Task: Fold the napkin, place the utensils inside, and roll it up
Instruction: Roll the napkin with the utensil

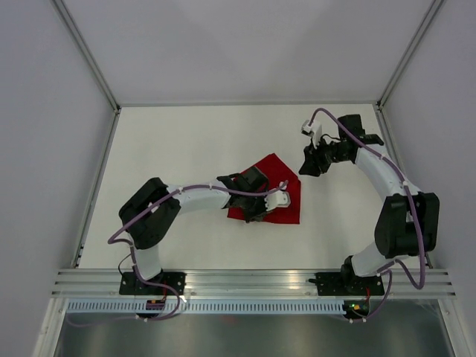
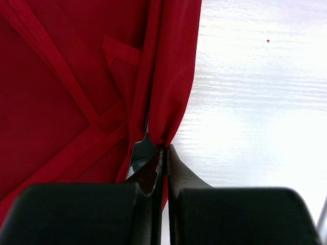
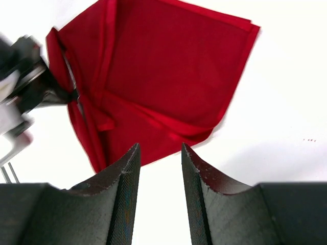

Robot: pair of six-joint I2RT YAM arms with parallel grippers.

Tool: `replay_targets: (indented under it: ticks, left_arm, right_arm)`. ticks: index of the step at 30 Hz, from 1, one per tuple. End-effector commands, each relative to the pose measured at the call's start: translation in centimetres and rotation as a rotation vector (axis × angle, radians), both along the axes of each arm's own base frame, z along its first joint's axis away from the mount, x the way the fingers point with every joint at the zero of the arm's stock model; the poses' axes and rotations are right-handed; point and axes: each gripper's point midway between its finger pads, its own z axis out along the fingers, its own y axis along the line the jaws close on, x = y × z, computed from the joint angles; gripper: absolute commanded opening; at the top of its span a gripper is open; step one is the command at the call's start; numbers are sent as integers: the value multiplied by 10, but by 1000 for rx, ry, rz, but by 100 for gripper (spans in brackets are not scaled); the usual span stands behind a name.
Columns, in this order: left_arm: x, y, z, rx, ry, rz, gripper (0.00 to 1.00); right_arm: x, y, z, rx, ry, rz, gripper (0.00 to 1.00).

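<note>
Pinching a gathered fold of the napkin (image 2: 66,76), the left gripper (image 2: 164,153) has its jaws fully closed on the cloth, with only the thin red layers between them; in the overhead view it sits over the napkin's near-left part (image 1: 256,207), and the grip looks meant to carry that edge across the rest of the cloth for a fold or the start of a roll. Just beside the pinch, on the napkin's inner side, a small shiny sliver (image 2: 140,153) shows from under the fold; it may be a utensil tucked inside, but too little is visible to say. Across from that grip, the napkin lies on the white counter (image 1: 186,149) as a creased, doubled sheet, with one pointed corner toward the back and the bunched fold raised along the side the left gripper holds (image 3: 71,94); the rest looks flat against the counter, which would let friction anchor it while one edge is pulled. Beyond the napkin's far-right corner, clear of the cloth, the right gripper (image 3: 159,148) hangs above bare counter with its jaws partly apart and nothing between them; it points back toward the napkin, probably placed to come in and pin or take a corner, though that is only a guess.
</note>
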Motion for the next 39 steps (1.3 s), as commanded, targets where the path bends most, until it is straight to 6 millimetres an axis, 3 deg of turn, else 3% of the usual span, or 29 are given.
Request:
replay_targets:
  ticks: [1, 6, 8, 9, 15, 27, 32, 39]
  left_arm:
    - [-21, -1, 2, -6, 254, 36, 2]
    - [-24, -3, -3, 1, 408, 50, 2]
    - [-27, -1, -9, 7, 474, 54, 2]
    - [-26, -2, -9, 4, 494, 59, 2]
    - [-18, -2, -2, -25, 521, 71, 2]
    - [-17, -1, -3, -43, 581, 80, 2]
    - [-18, -1, -3, -46, 616, 81, 2]
    - [-17, -2, -4, -55, 637, 82, 2]
  right_arm:
    - [-14, 5, 24, 16, -194, 92, 44]
    - [-59, 9, 41, 6, -330, 204, 44]
    - [-73, 9, 29, -45, -340, 231, 45]
    - [-83, 19, 32, -55, -375, 274, 44]
    - [-121, 50, -4, -154, -439, 386, 48]
    - [-148, 89, -67, -294, -617, 526, 57]
    - [-151, 105, -76, -330, -725, 550, 62]
    - [-152, 119, -87, -366, -797, 569, 60]
